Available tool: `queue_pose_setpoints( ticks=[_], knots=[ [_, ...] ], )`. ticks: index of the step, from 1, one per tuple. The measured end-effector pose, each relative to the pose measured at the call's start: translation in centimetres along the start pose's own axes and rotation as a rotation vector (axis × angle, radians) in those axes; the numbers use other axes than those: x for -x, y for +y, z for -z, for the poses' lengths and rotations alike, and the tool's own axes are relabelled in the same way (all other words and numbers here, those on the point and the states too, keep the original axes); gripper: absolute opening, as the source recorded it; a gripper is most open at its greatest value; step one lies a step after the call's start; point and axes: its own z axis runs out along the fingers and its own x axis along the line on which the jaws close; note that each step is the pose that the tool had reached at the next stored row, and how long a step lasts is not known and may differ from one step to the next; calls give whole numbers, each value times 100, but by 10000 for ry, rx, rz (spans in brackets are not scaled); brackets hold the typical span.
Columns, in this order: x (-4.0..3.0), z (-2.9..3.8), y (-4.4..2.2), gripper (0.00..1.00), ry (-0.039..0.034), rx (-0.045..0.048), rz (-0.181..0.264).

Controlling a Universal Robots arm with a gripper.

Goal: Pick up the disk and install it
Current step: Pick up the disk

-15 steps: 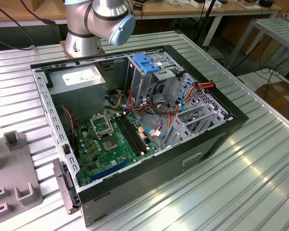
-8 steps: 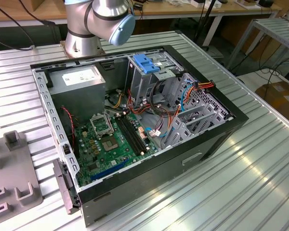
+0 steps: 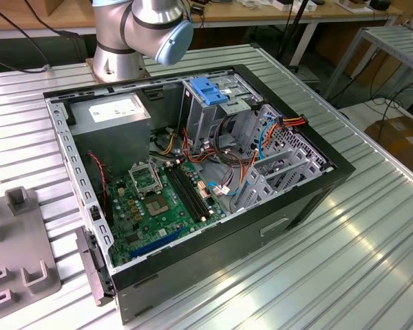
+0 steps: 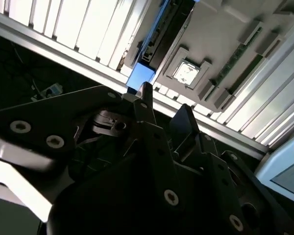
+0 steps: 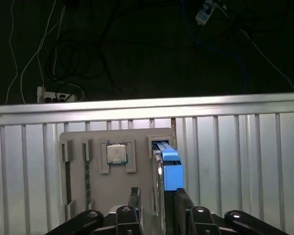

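Status for you: task barely started. The disk (image 5: pixel 170 171) stands on edge in a slot of the grey fixture tray (image 5: pixel 112 191), just beside the tray's processor chip (image 5: pixel 116 154), not lifted

The gripper (image 5: pixel 158 193) hangs close at that slot of the tray, jaws spread, nothing clamped. The disk's edge lines up roughly between the fingers, but I can't tell you whether either one touches it. The second wrist view agrees: fingers apart, blue bracket just past the tips

So by my read the pick is not done and the install is not done. The open PC case (image 3: pixel 310 199) lies next to the tray, on the exterior view's right of it. The drive cage with the blue latch (image 3: pixel 208 89) is inside the case, well apart from the tray

Writing: there's a white label on the power supply (image 3: pixel 113 113), print too small to read. Chip lid markings are illegible too
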Motion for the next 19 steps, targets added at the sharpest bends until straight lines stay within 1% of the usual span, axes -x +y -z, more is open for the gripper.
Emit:
queue_pose_setpoints(
  ticks=[2,3,5,7,8,9,10,11,12,16,17,19],
  knots=[
    [68,-10,2,42,34,-3,37],
    [99,-14,4,42,67,-4,44],
    [107,-25,19,43,122,-16,48],
    [108,-35,26,55,164,-19,49],
    [108,-38,26,61,167,-18,51],
    [108,-41,27,61,167,-18,51],
    [108,-48,27,67,168,-22,50],
    [108,-61,27,67,168,-23,50],
    [108,-74,27,74,170,-22,49],
    [111,-180,28,74,171,-24,50],
    [111,-216,30,74,171,-29,49],
    [111,-259,34,74,171,-31,58]
  ],
)
